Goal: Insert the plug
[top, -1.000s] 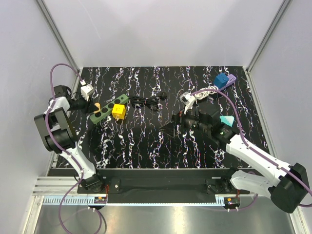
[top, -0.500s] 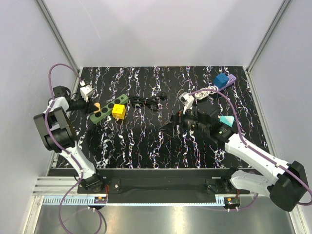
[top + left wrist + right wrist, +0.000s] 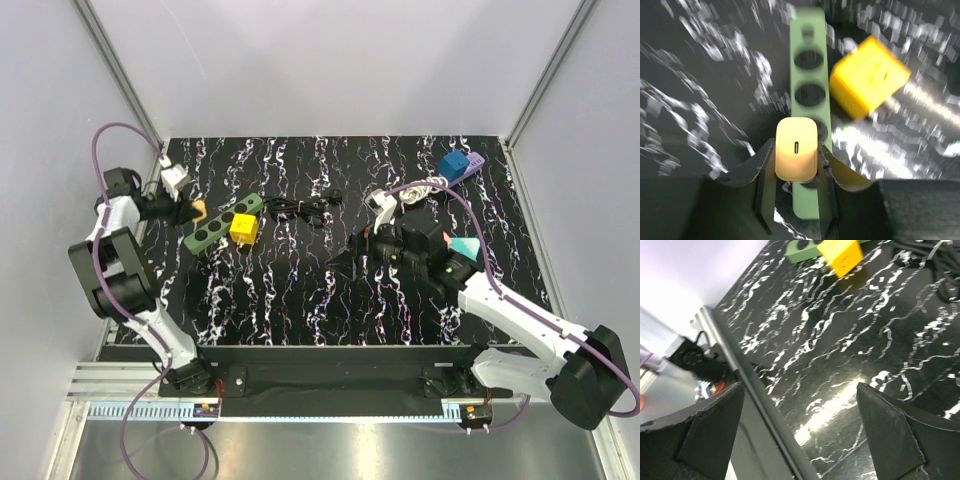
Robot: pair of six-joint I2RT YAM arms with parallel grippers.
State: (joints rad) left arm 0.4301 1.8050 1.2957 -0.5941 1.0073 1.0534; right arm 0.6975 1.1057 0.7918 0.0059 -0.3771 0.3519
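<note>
The green power strip [image 3: 222, 222] lies at an angle at the far left of the black, white-veined table [image 3: 300, 300], a row of round sockets along its top. A yellow cube-shaped adapter [image 3: 243, 228] sits against the strip's near long side, touching it. Right of that lies a loose coil of black cable [image 3: 305, 208], then a coil of white cable [image 3: 383, 203], and at the far right a blue block [image 3: 455, 165] beside a purple piece [image 3: 476, 160]. The left gripper [image 3: 192, 212] pinches the plug [image 3: 796, 148], a smooth cream-orange body with rounded corners and a small dark slot on its face, just above the near end of the strip; the left wrist view is blurred, so I cannot tell whether it touches. The right gripper [image 3: 801, 430] hangs over mid-table, its dark fingers spread wide and holding nothing
</note>
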